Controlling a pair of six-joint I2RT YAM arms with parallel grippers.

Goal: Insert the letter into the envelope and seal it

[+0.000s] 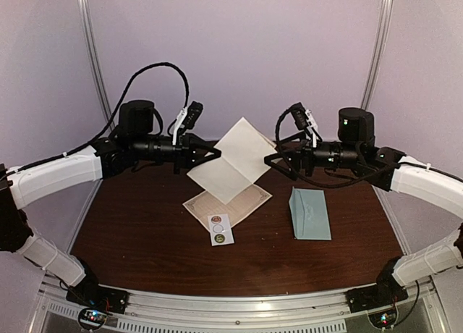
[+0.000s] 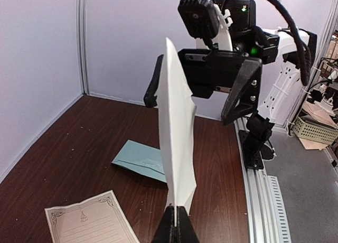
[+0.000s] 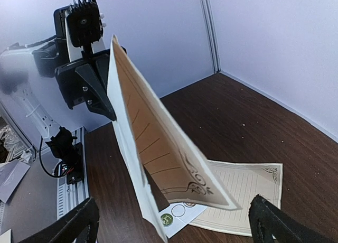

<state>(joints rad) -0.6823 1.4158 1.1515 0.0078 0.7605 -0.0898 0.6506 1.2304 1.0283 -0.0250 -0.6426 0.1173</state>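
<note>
The letter [image 1: 233,159], a cream lined sheet folded in half, hangs in the air above the table's middle. My left gripper [image 1: 215,153] is shut on its left edge, and the left wrist view shows the paper [image 2: 177,137] edge-on, rising from the closed fingertips [image 2: 176,222]. My right gripper [image 1: 275,150] stands open at the letter's right side. Its fingers [image 3: 274,222] are spread wide on either side of the sheet [image 3: 153,148] without touching it. The pale teal envelope [image 1: 309,213] lies flat on the table at the right, also in the left wrist view [image 2: 140,159].
A second lined sheet [image 1: 228,201] lies flat under the held letter, also in the right wrist view [image 3: 243,195]. A small white sticker strip [image 1: 221,229] lies at its near edge. A metal rail [image 1: 231,304] runs along the table's near edge, and pale walls stand behind.
</note>
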